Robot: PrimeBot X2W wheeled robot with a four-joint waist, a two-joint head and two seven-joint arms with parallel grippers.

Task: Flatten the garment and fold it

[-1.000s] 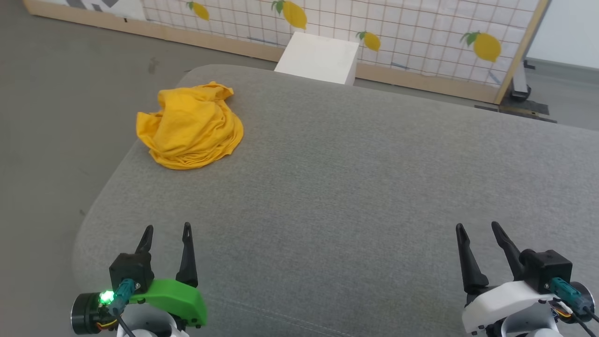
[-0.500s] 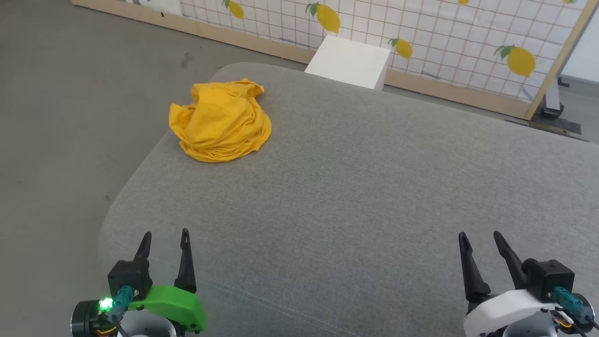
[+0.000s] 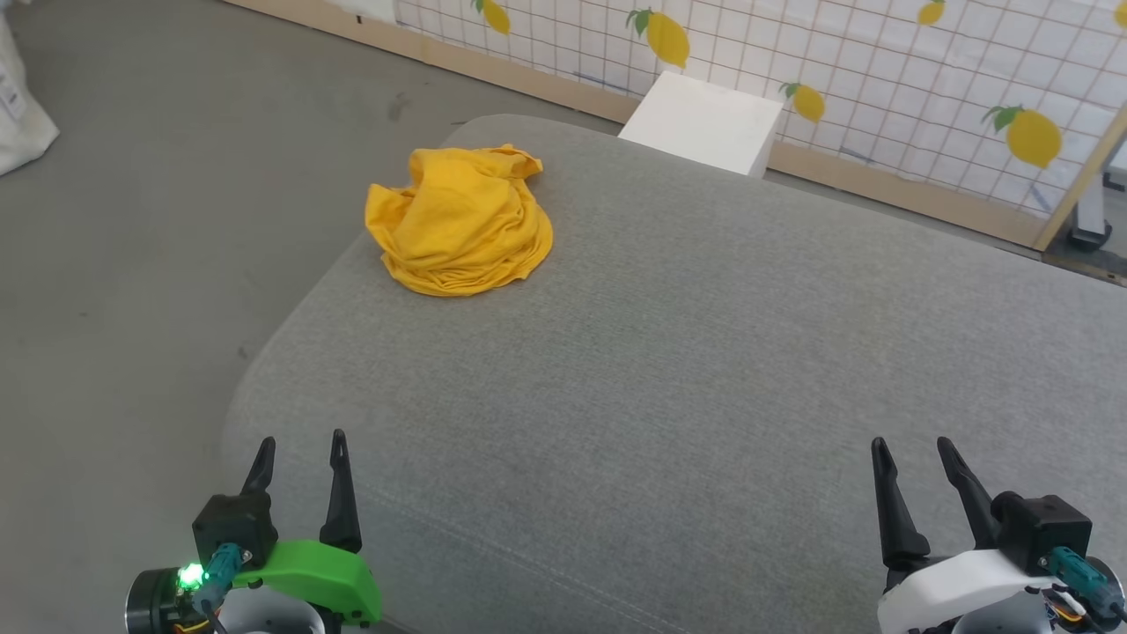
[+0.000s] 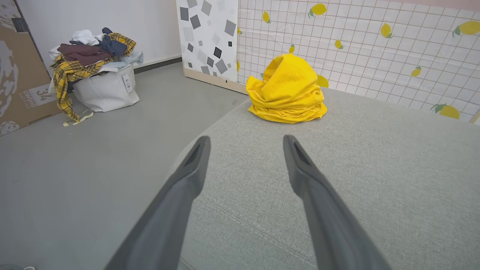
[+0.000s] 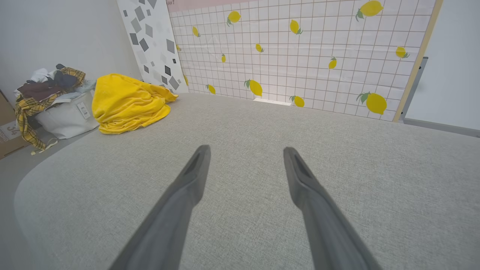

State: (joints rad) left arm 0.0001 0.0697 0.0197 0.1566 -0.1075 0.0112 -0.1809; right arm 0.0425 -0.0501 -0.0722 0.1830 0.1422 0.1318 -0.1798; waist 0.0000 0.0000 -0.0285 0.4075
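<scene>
Both jaws stand apart and empty: the left gripper point(image 3: 299, 453) and right gripper point(image 3: 916, 458) hover low over the grey cushion point(image 3: 669, 370). Well ahead, by its far left corner, the garment point(image 3: 462, 224) sits crumpled (no clear long axis), nearer the left arm.

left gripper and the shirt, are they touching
Apart. The head view shows a wide stretch of bare cushion between the left gripper and the shirt; the left wrist view shows the shirt well beyond the open fingers.
</scene>
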